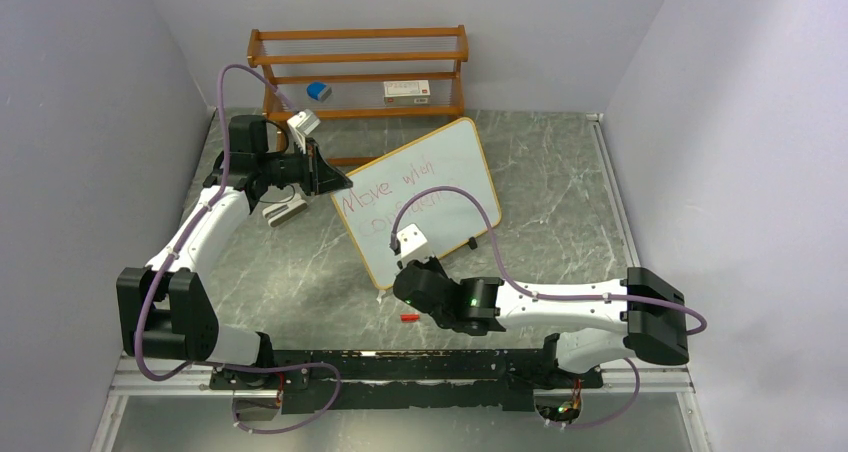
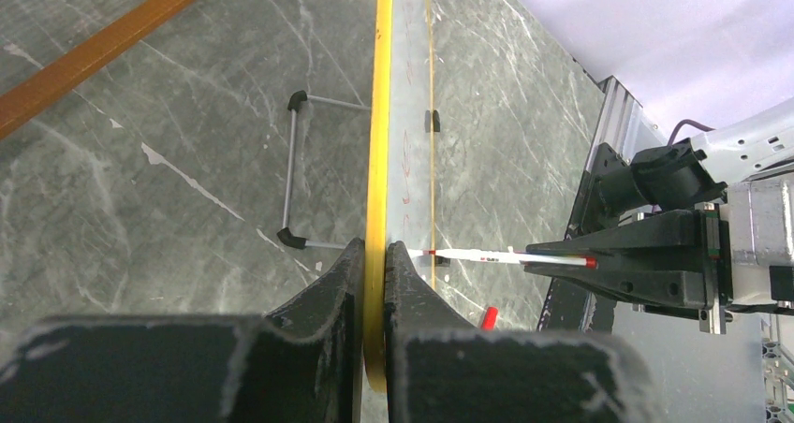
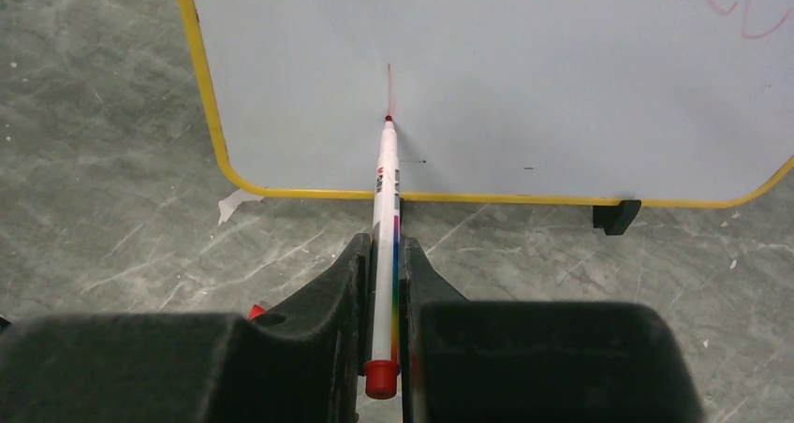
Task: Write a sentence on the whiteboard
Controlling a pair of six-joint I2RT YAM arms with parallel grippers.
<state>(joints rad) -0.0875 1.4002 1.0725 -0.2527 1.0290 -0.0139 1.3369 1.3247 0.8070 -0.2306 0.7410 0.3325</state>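
The whiteboard [image 1: 440, 172] stands tilted on the table, yellow-framed, with two lines of red writing. My left gripper [image 1: 335, 180] is shut on its upper left edge; in the left wrist view the jaws [image 2: 374, 250] pinch the yellow frame [image 2: 379, 114]. My right gripper [image 1: 410, 272] is shut on a white marker with a rainbow stripe [image 3: 386, 198]. The marker's red tip touches the whiteboard [image 3: 524, 67] near its lower left corner, at the bottom of a short red stroke. The marker also shows in the left wrist view [image 2: 496, 255].
A brown slatted shelf rack [image 1: 360, 67] stands at the back with a blue object [image 1: 318, 91] and a white box [image 1: 406, 92]. A red cap [image 1: 408, 316] lies on the table under my right wrist. A grey-white block [image 1: 285, 210] lies by my left arm.
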